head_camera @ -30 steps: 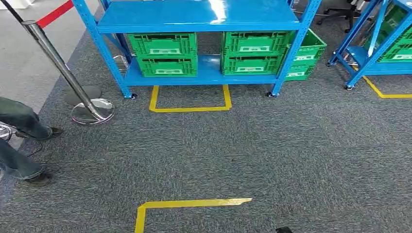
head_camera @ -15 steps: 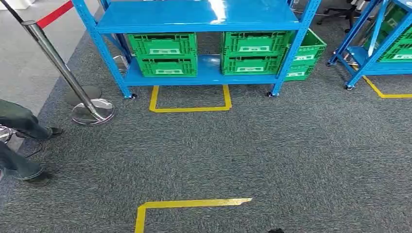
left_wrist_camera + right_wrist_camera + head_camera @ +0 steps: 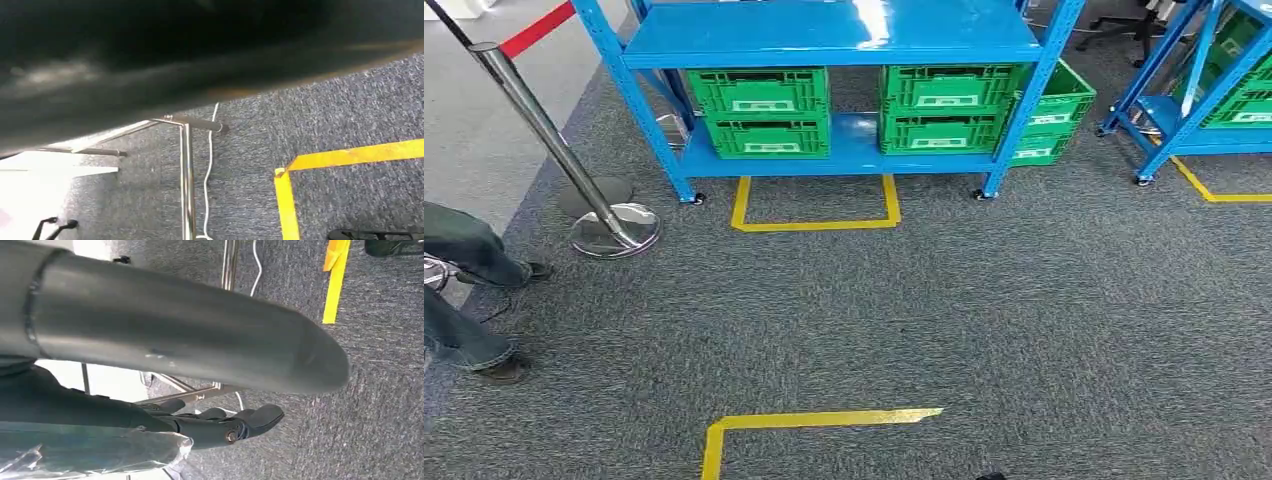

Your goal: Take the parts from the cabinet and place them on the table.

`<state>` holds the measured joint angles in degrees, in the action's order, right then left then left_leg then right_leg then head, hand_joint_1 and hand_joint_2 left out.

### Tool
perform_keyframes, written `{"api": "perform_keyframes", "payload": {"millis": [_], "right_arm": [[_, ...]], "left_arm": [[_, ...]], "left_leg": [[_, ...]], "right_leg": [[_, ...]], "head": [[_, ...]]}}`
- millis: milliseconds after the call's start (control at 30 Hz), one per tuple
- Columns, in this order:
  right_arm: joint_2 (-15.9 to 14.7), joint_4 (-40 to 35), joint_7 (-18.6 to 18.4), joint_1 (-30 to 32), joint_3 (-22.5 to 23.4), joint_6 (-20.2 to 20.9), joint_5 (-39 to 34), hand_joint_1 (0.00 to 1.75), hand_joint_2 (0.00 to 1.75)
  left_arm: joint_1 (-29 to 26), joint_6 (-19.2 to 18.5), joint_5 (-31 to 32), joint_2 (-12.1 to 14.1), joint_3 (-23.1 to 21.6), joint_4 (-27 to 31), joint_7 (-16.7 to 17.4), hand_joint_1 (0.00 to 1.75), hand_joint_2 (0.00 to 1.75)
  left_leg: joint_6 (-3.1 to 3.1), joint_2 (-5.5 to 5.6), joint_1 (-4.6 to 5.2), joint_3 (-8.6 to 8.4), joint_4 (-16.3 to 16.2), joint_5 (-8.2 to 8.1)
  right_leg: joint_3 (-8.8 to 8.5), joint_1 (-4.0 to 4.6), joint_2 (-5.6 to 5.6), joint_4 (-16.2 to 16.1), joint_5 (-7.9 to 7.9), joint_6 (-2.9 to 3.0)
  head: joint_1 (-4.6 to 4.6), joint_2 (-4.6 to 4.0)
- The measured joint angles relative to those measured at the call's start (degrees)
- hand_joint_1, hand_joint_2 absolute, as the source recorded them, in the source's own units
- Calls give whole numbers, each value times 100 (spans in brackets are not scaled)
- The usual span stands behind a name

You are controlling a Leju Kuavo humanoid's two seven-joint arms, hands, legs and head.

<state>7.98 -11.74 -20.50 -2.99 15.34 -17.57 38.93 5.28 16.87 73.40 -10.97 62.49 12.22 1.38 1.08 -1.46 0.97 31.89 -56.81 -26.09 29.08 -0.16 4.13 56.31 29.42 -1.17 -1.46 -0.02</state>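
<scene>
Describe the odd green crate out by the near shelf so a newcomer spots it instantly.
Start at the blue shelving unit straight ahead. Its bottom shelf carries two stacks of green crates. The one you want stands on the carpet behind the right-hand post, turned at an angle, unlike the squarely shelved ones.

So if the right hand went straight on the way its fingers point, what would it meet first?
Probably the grey carpet: the right hand points at bare floor with nothing between, though depth is unclear.

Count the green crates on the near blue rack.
4 on the blue rack's lower shelf: a left stack, upper on lower, and a right stack, upper on lower. More sit behind, partly hidden.
</scene>
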Motion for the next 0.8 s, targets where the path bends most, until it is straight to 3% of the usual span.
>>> {"api": "perform_keyframes", "payload": {"millis": [67,100,167,200,233,267,333,367,400,433,500,533,567,667,733,800], "right_arm": [[0,0,7,-1,-2,17,46,0,0],[4,0,11,0,-20,37,90,0,0],[9,0,15,-17,-61,57,153,0,0],[15,0,20,-29,-85,63,186,0,0],[15,0,28,-29,-101,68,214,0,0],[15,0,31,-26,-109,83,232,0,0],[15,4,29,-20,-131,107,264,0,0],[15,7,28,-5,-136,111,275,0,0],[15,9,28,10,-140,118,291,0,0],[15,9,28,13,-142,120,299,0,0],[15,9,26,11,-144,120,312,0,0],[20,13,26,1,-146,122,310,0,0],[42,20,26,0,-151,125,310,0,0],[39,20,28,4,-171,122,323,0,0],[42,22,28,18,-179,127,332,0,0],[42,22,31,6,-184,131,339,0,0]], "left_arm": [[3,37,9,2,0,0,131,0,0],[3,48,-29,22,15,0,140,0,0],[0,61,-33,46,61,0,155,0,0],[-2,66,-33,44,61,0,162,0,0],[6,87,-33,48,63,0,168,0,0],[32,118,-33,59,68,0,173,0,0],[47,144,-31,55,70,0,181,0,0],[45,151,-28,57,72,0,184,0,0],[37,159,-28,55,76,0,188,0,0],[29,164,-28,48,81,0,188,0,0],[33,168,-28,44,87,0,188,0,0],[37,170,-28,59,90,2,188,0,0],[52,173,-28,63,94,0,188,0,0],[41,181,-28,61,96,0,188,0,0],[47,184,-28,66,98,2,188,0,0],[60,184,-28,66,98,0,188,0,0]], "left_leg": [[0,0,0,0,0,0],[49,0,36,13,-45,-34],[112,12,33,-5,62,-6],[126,17,-50,-111,201,76],[145,25,-43,-144,244,78],[165,36,-50,-136,243,78],[164,77,-46,-140,241,54],[146,105,-52,-147,233,41],[120,128,-62,-166,227,23],[85,148,-76,-191,217,-3],[-19,180,-126,-245,128,-97],[-84,188,-111,-223,70,-158],[-121,194,-101,-192,-19,-222],[-160,203,-126,-212,-6,-231],[-216,186,-145,-171,-185,-350],[-234,185,-147,312,-1046,-677]], "right_leg": [[-1,-1,0,-1,-1,-1],[-17,-32,14,-46,-33,-54],[-55,-23,39,-82,-41,-85],[-7,-30,-49,-46,-1,-89],[60,-33,-244,122,119,-90],[273,-45,-339,556,337,-93],[784,-68,-390,1516,709,-133],[965,-73,-389,1785,739,-151],[985,-92,-389,1745,616,-166],[878,-115,-388,1467,383,-188],[394,-183,-389,426,-204,-251],[273,-184,-425,228,-102,-312],[202,-170,-458,165,-61,-193],[223,-132,-452,215,-9,-67],[152,-146,-443,205,26,17],[100,-127,-424,205,85,81]], "head": [[0,0],[2,0],[-9,0],[0,2],[11,0],[13,0],[31,0],[35,0],[33,0],[31,0],[37,0],[59,0],[92,0],[68,0],[42,2],[33,0]]}}
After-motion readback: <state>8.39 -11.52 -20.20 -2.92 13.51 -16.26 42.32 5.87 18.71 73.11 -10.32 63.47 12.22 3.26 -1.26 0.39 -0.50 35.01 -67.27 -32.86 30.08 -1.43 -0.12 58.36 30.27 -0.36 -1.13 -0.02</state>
